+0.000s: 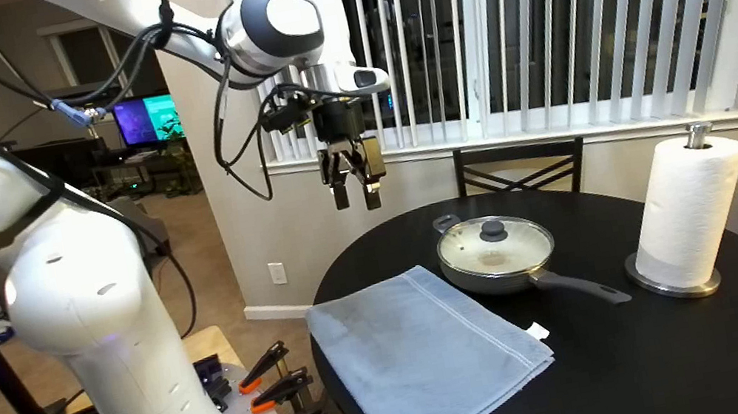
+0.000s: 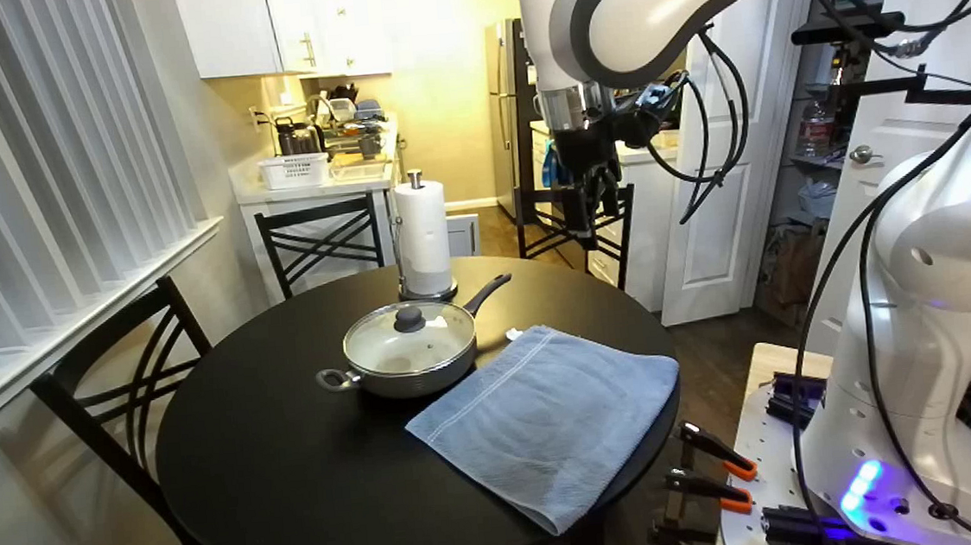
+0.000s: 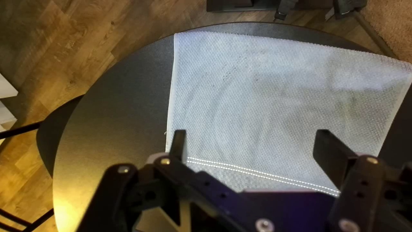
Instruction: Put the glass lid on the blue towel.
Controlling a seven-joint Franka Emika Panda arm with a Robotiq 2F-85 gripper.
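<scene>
toward the left in an exterior view, the fingers (image 1: 372,195) hang wide apart and empty, higher than the table (image 1: 666,367). next, the blue towel (image 1: 432,357) lies flat; further right, the glass lid (image 1: 496,251) covers the pan (image 1: 490,282), knob (image 1: 493,230) up. the reach likely calls for centring over the knob, gripping it squarely, then lifting straight up before crossing.

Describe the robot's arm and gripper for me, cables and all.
The arm is white and rounded, with dark grey trim, black cables strapped along it and blue light at its base. The gripper is black, with two blocky fingers and metal screws.
</scene>
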